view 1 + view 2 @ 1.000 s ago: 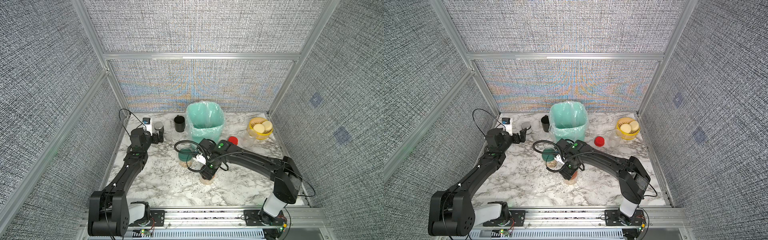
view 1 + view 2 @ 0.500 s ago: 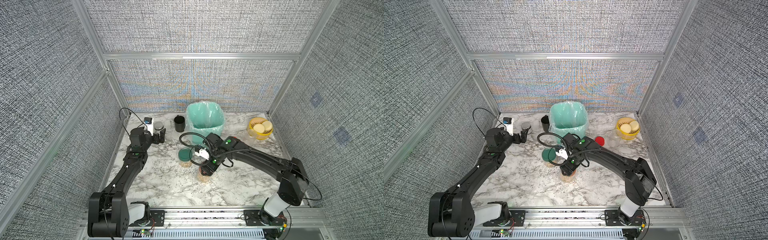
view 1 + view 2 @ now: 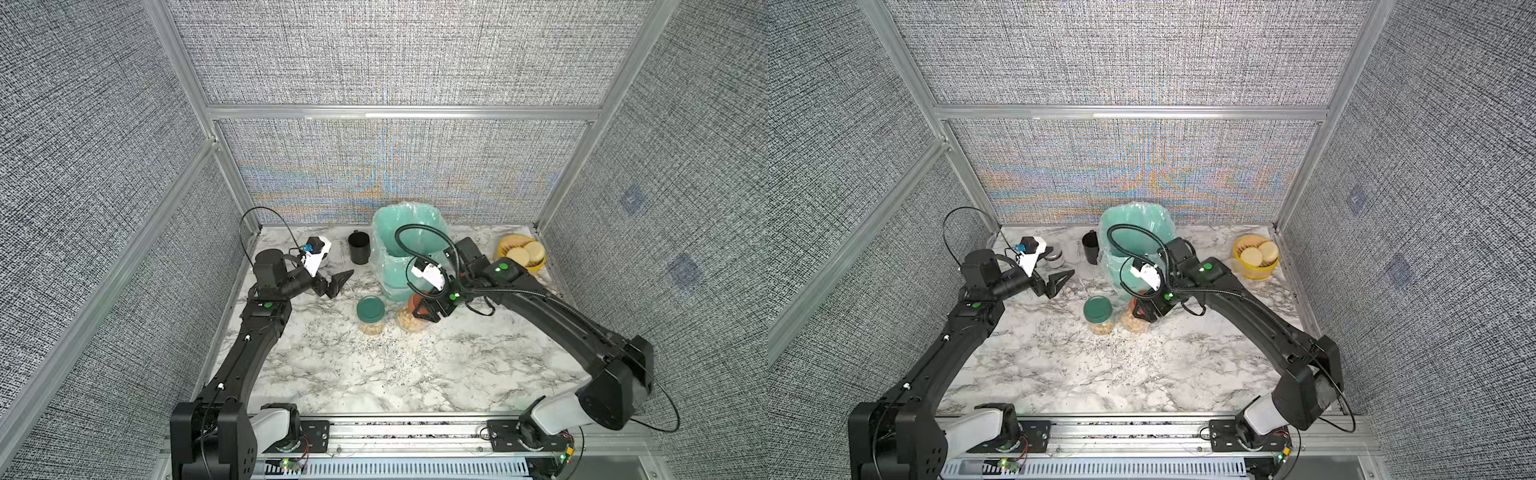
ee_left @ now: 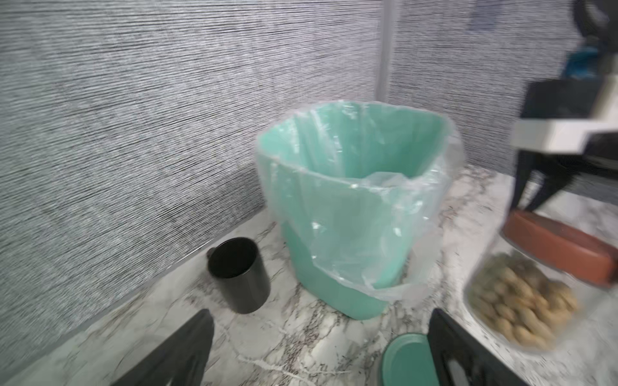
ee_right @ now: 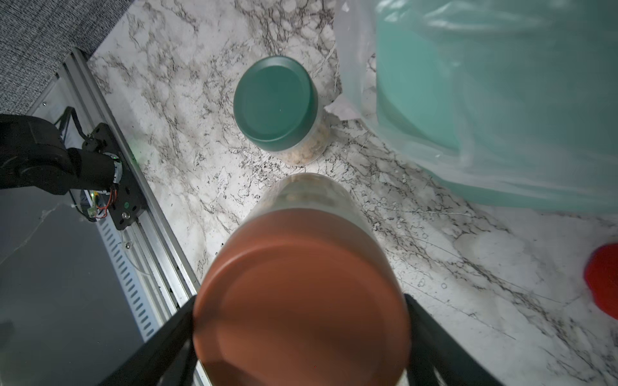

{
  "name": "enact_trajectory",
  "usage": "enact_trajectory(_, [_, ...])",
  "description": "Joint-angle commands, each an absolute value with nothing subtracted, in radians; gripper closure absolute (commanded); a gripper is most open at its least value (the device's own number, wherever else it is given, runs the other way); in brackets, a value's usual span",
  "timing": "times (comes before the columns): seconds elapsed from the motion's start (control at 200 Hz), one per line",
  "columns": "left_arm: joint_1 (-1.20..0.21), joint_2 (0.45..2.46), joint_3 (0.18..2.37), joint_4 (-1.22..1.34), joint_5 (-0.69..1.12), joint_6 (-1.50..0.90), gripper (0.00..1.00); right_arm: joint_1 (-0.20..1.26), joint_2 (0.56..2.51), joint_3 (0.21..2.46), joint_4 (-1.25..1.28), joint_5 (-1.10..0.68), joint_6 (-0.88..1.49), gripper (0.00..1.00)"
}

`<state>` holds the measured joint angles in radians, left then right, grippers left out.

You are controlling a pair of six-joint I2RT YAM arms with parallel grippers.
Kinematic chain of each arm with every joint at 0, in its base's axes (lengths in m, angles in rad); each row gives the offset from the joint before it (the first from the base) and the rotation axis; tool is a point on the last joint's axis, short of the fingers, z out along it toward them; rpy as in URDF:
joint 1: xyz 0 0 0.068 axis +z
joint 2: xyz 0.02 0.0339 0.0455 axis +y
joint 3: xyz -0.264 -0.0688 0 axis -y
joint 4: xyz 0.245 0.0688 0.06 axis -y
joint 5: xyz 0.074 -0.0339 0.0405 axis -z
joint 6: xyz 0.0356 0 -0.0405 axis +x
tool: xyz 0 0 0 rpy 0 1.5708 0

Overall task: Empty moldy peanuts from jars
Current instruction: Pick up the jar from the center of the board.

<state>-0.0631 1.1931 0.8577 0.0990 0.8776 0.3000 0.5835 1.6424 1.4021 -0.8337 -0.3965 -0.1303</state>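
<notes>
Beside the bin (image 4: 334, 214): jar (image 3: 409, 322) grabbed by its terracotta lid (image 5: 301, 297)

Right jaws are clamped on that lid, with the jar of peanuts (image 4: 521, 307) tilted just near of the bin. Left jaws hang apart and empty at far left, probably waiting to help unscrew.

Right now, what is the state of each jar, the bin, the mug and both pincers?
terracotta-lidded jar, lid on, peanuts inside, tilted, gripped at the lid.
green-lidded jar, lid on, upright, peanuts inside.
bin, upright, open, lined with a clear bag.
black mug, upright, open.
left pincer, open, holding nothing.
right pincer, shut on the terracotta-lidded jar.
</notes>
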Motion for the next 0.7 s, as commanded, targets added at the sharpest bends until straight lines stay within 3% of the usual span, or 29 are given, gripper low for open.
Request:
enact_trajectory(0.0, [-0.067,1.222,0.92,-0.128,1.128,0.495,0.0,0.558,1.628,1.441,-0.784,-0.483,-0.179,1.0])
enact_trajectory(0.2, [-0.114,1.241,0.989,-0.29,1.22,0.629,0.01,0.525,1.612,1.52,-0.814,-0.544,-0.22,1.0])
enact_trajectory(0.345, [-0.189,1.27,1.015,-0.311,1.178,0.656,0.01,0.52,1.599,1.553,-0.801,-0.561,-0.22,1.0])
enact_trajectory(0.696, [-0.314,1.319,1.005,-0.081,1.025,0.491,0.01,0.519,1.593,1.605,-0.746,-0.607,-0.202,1.0])
